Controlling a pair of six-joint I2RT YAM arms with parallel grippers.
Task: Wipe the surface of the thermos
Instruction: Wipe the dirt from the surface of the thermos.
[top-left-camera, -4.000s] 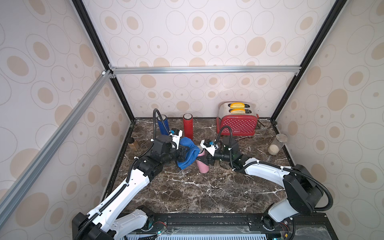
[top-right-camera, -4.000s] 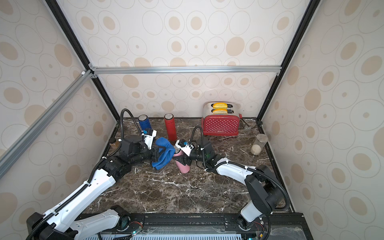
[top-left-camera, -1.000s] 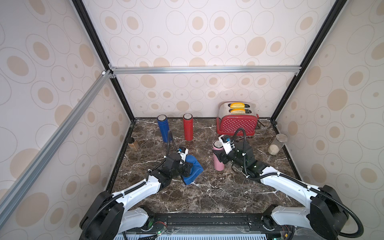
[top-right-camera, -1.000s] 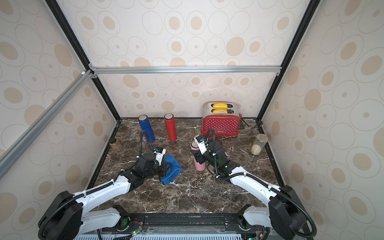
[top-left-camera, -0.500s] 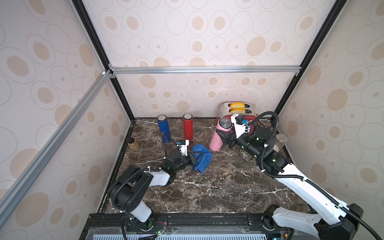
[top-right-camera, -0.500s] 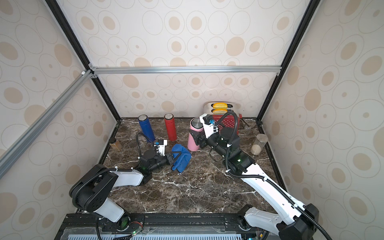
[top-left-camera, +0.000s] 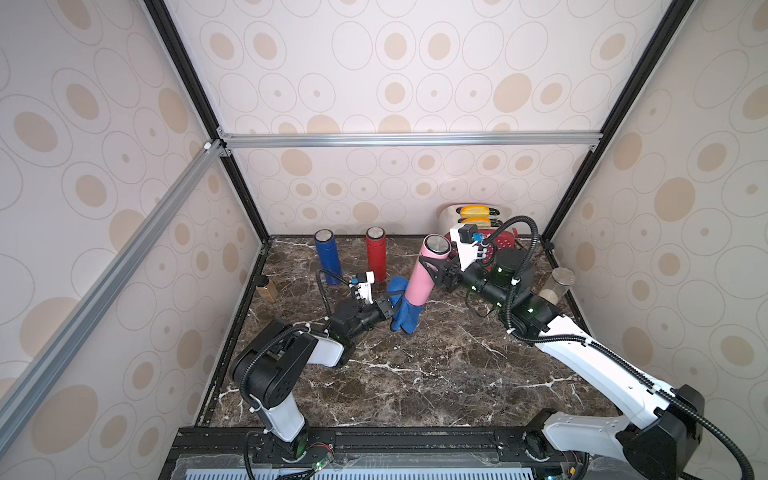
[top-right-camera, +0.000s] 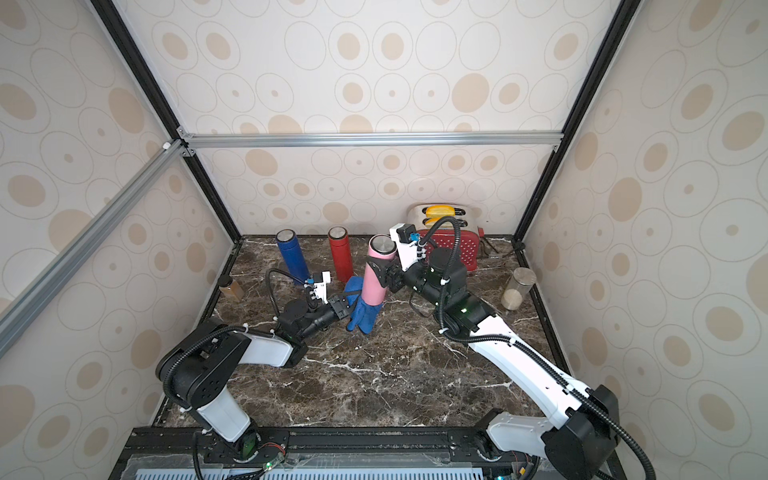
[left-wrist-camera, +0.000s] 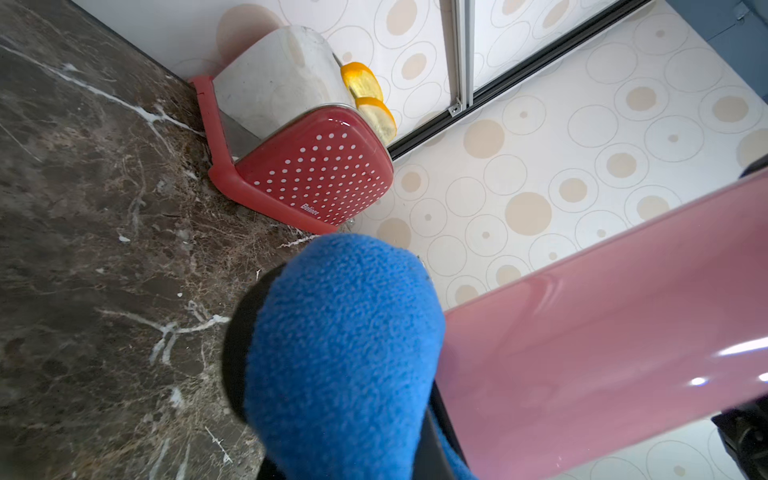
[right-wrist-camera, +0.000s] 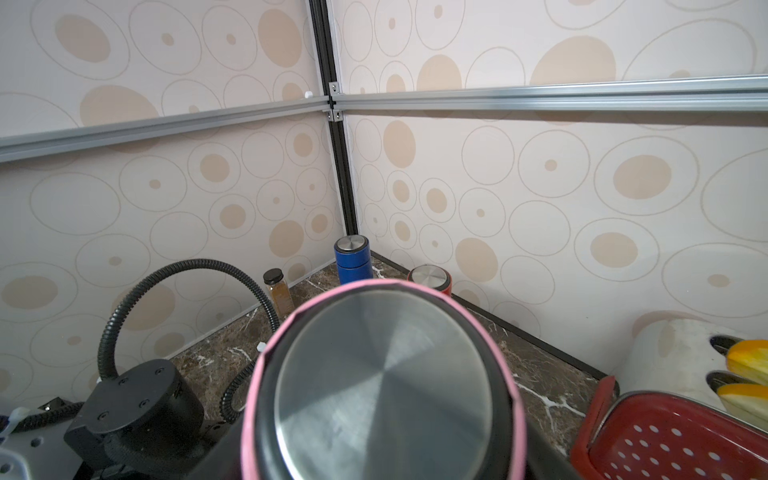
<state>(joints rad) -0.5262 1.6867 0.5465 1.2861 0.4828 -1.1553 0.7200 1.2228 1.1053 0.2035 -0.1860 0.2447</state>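
Our right gripper (top-left-camera: 435, 272) clamps the thermos (top-left-camera: 419, 286), tilted above the table (top-left-camera: 415, 374) toward 12 o'clock. Our left gripper (top-left-camera: 390, 309) pinches the cloth (top-left-camera: 405, 318) against its base. We judge wiping barely begun.

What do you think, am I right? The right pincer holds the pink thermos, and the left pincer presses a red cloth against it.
Not quite: the cloth is blue, not red, as both top views and the left wrist view show. The rest holds: the right pincer holds the pink thermos, and the left pincer presses that cloth against it.
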